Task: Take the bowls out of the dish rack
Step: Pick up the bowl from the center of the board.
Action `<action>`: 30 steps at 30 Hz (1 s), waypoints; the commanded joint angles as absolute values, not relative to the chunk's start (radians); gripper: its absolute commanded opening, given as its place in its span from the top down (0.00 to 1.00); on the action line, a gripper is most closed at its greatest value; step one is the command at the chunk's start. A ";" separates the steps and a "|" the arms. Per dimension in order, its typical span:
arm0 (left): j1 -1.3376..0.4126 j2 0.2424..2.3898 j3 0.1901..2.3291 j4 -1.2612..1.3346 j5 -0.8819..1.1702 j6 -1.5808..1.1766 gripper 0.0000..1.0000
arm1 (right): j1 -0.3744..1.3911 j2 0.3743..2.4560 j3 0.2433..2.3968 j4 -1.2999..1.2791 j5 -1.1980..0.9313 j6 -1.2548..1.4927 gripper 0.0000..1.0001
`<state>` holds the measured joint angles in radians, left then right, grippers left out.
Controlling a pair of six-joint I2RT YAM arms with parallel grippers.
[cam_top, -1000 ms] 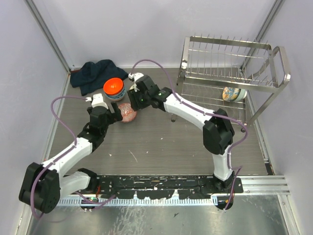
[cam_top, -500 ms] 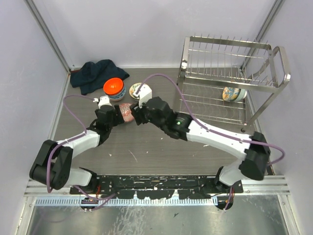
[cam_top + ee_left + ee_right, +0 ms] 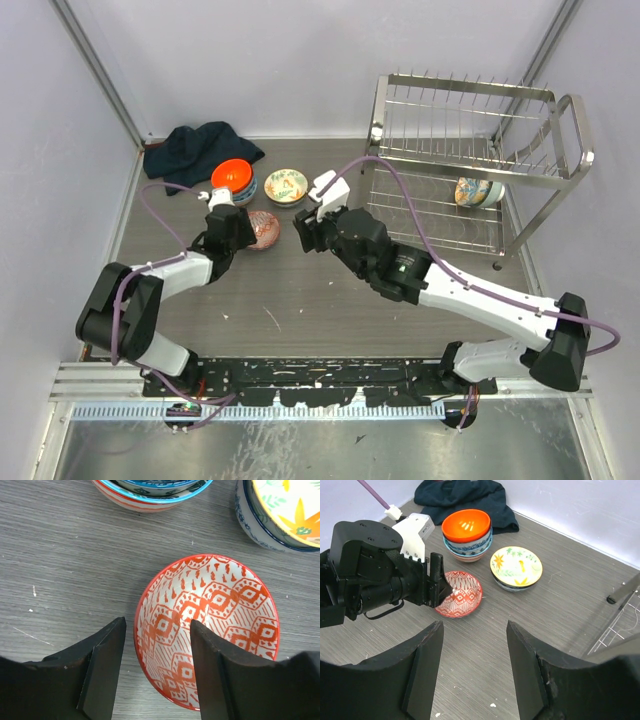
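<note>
Two-arm unloading rig at work: at far left a dark cloth (image 3: pixel 195 150) lies crumpled by the back wall, and an orange bowl (image 3: pixel 232 176) tops a stack just in front of it. Next along, the left gripper (image 3: pixel 157 625) stands spread astride the near rim of a red-patterned bowl (image 3: pixel 215 610) on the table (image 3: pixel 330 300). One finger is outside and one over the inside, not yet pinching, with bare wood showing between the outer finger and the rim. A yellow floral bowl (image 3: pixel 286 185) sits just beside. The right gripper (image 3: pixel 475 625) hovers near the middle, fingers apart and empty. At far right the dish rack (image 3: pixel 470 167) holds the one remaining bowl (image 3: pixel 477 191) on its lower tier.

The step in hand looks to be a pinch on the red bowl's wall. Done well, it would mean settling the fingers square over the rim, pressing gently and lifting straight up — clear of the stack and the floral bowl close by.

How many bowls sit under the orange one is hard to count. The rack's bowl is half screened by wire, and whether the inner finger touches the glaze cannot be told.
</note>
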<state>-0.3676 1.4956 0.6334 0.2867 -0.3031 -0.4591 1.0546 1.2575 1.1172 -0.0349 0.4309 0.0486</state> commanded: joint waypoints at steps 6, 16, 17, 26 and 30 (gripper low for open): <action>-0.352 1.560 0.701 0.293 -0.319 -0.465 0.44 | 1.060 1.142 1.078 0.004 0.493 0.026 0.41; -0.347 1.586 0.709 0.293 -0.318 -0.468 0.73 | 1.060 1.111 1.060 0.003 0.508 0.021 0.41; -0.347 1.583 0.707 0.293 -0.319 -0.467 0.76 | 1.060 1.112 1.059 0.003 0.508 0.021 0.41; -0.347 1.521 0.678 0.286 -0.297 -0.471 1.00 | 1.060 1.117 1.058 0.008 0.512 0.020 0.41; -0.347 1.447 0.662 0.254 -0.268 -0.483 1.00 | 1.060 1.118 1.057 0.010 0.519 0.016 0.41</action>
